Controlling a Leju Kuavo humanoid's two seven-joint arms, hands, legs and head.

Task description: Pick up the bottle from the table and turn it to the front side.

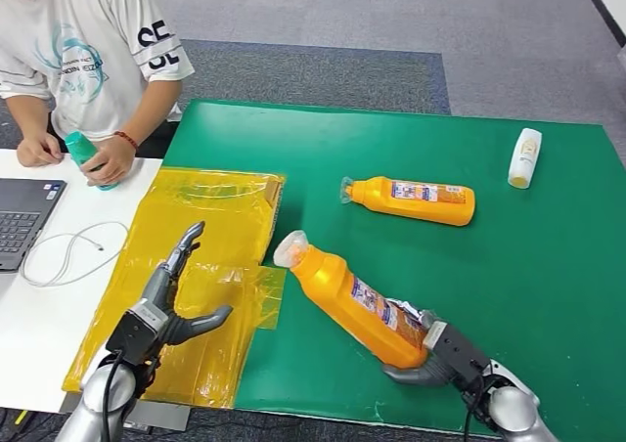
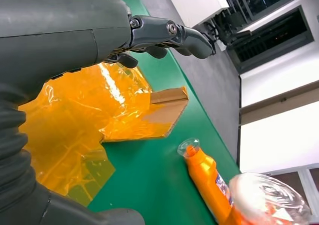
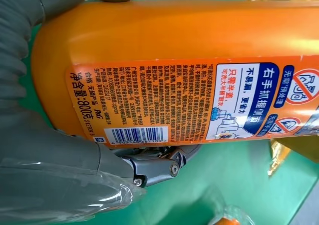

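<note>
Orange plastic detergent bottle (image 1: pixel 353 303) with clear cap: held in the air near the front edge of the green table mat (image 1: pixel 560 295), cap pointing toward the yellow plastic sheet (image 1: pixel 214 237), base sitting in the right hand (image 1: pixel 435 359). In the right wrist view the printed back label with barcode (image 3: pixel 188 103) is facing the camera, so the front side is judged to be turned away and the rotation not yet done

Right hand: wrapping the bottle's lower body, thumb over one side and fingers (image 3: pixel 158 165) curling under the other; the bottle is already lifted off the mat

Left hand (image 1: pixel 166 300): hovering over the yellow sheet, fingers spread wide, holding nothing; likely waiting to help with the turn

Second orange bottle (image 1: pixel 414 199): lying flat farther back on the mat, well apart from either hand

Small white bottle (image 1: pixel 524 156): resting near the far right of the mat

Person in white shirt (image 1: pixel 81 41): sitting at the white desk beside a laptop (image 1: pixel 22 217), holding a teal object (image 1: pixel 82 151)
</note>
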